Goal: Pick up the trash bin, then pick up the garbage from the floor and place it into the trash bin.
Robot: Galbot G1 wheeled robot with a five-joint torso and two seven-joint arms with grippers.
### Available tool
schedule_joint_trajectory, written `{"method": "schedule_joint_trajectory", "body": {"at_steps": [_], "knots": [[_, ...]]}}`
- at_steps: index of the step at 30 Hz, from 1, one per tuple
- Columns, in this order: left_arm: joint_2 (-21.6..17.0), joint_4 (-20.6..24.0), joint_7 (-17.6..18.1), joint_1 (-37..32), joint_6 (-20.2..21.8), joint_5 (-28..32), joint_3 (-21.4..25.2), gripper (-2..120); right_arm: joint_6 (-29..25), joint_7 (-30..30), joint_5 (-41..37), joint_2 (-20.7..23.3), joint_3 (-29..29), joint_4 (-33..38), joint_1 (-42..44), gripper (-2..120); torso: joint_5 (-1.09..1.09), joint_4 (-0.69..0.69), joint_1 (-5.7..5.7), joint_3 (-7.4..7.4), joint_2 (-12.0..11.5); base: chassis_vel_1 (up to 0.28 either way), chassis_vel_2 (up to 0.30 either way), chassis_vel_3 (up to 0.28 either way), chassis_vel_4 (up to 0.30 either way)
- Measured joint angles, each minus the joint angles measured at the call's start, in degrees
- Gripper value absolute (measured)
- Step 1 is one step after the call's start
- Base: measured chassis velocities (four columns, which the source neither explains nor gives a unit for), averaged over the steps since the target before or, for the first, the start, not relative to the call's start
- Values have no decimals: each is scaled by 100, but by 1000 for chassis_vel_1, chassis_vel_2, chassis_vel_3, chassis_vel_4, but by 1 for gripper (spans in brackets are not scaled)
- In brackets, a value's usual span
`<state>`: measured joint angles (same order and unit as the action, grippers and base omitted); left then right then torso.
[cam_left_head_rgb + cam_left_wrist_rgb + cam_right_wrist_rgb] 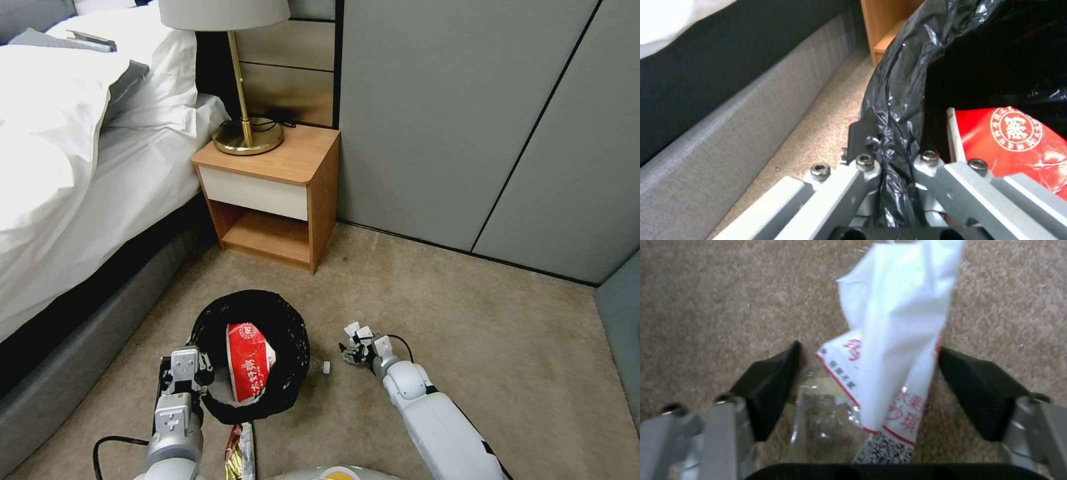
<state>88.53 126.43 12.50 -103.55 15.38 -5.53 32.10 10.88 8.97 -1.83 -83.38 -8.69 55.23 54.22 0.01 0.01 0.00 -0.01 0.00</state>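
On the carpeted floor, beside the bed and in front of the wooden nightstand, the trash bin shows its black bag liner folded over the rim. The left tool clamps that rim on the side nearest the bed, one finger outside the liner and the other inside, so it is closed on the trash bin. A red-and-white packet lies inside the bin, leaning against its wall. Near the bin's other side, the right tool is low over the floor; its black pads stand wide apart on either side of a white wrapper with red print and a clear plastic part, which sits between them without either pad pressing it. Just beside the bin and that tool lies a clear plastic bottle with a white cap. A long shiny wrapper lies on the floor close to the robot's base.
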Motion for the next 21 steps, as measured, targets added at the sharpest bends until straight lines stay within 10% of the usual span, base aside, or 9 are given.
{"method": "schedule_joint_trajectory", "body": {"at_steps": [21], "knots": [[-13,-7,-6,8,7,4,-9,1,38,-189,-91,98,-2,211,86,0,-2,-2,0,1,0,0,0,0,0]]}}
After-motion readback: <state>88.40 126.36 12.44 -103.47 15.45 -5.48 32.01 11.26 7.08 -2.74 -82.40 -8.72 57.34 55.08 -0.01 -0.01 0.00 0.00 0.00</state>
